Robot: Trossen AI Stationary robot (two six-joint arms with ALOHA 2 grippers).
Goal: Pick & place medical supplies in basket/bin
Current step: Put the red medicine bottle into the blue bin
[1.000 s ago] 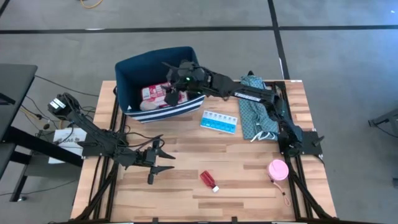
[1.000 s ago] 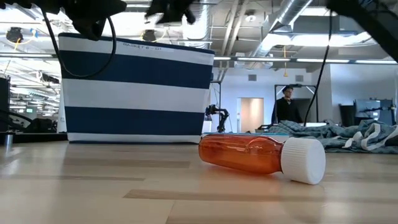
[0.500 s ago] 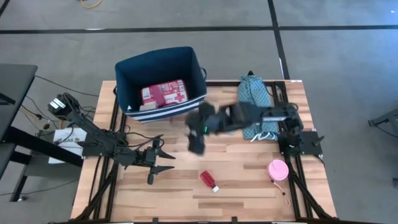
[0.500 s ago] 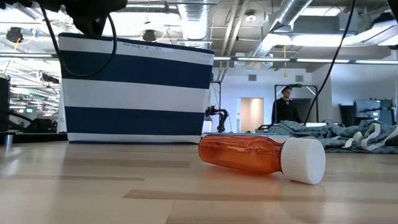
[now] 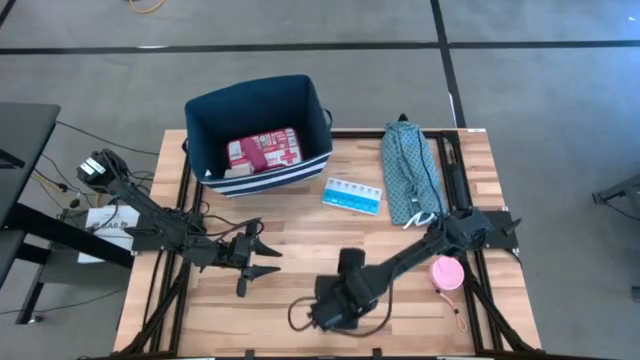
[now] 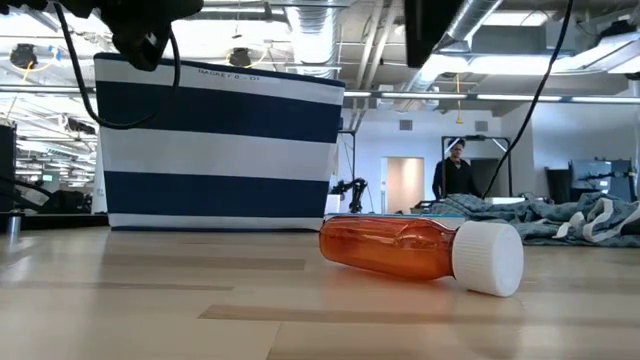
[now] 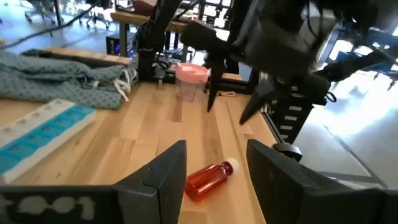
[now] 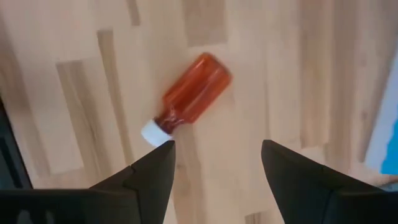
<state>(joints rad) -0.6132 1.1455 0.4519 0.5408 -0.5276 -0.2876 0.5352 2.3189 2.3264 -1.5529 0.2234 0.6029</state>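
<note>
One orange bottle (image 8: 190,94) below open right end effector (image 8: 214,163).

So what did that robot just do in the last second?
The right gripper left the striped navy fabric bin and swung to the table's front, fingers open above the lying orange, white-capped bottle. The red-and-white case stays in the bin; the left gripper and other supplies are unmoved.

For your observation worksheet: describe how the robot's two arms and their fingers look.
Both arms are dark, jointed links trailing black cables. The left gripper ends in two slim, pointed black fingers. The right gripper carries broad, dark, wedge-shaped fingers. A white label shows on the left arm.
</note>
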